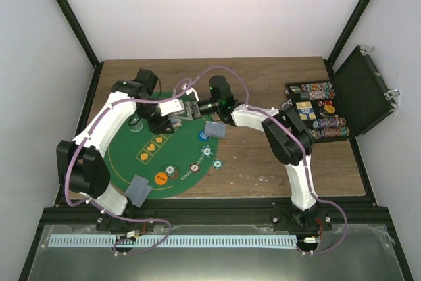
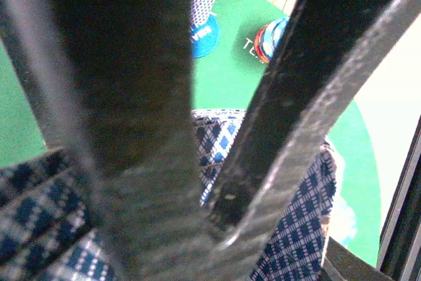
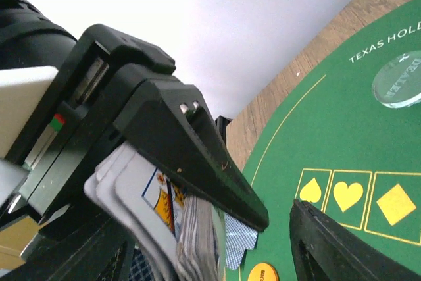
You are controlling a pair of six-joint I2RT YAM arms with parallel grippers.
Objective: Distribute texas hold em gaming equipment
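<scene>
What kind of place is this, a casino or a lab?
Probably a lab booth: plain white walls, robot arms bolted at a wooden table, just a small green poker mat.

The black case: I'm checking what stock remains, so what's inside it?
Rows of poker chips in mixed colours fill the black case, plus a blue-yellow item I cannot identify. Whatever lies under the chips is covered.

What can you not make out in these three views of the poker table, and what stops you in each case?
Left wrist view: blurred fingers hide most of the deck of cards.
Right wrist view: the orange chip is cut off by the bottom edge; the dealer button by the right edge.
Top view: chips in the black case are too small to read.
</scene>
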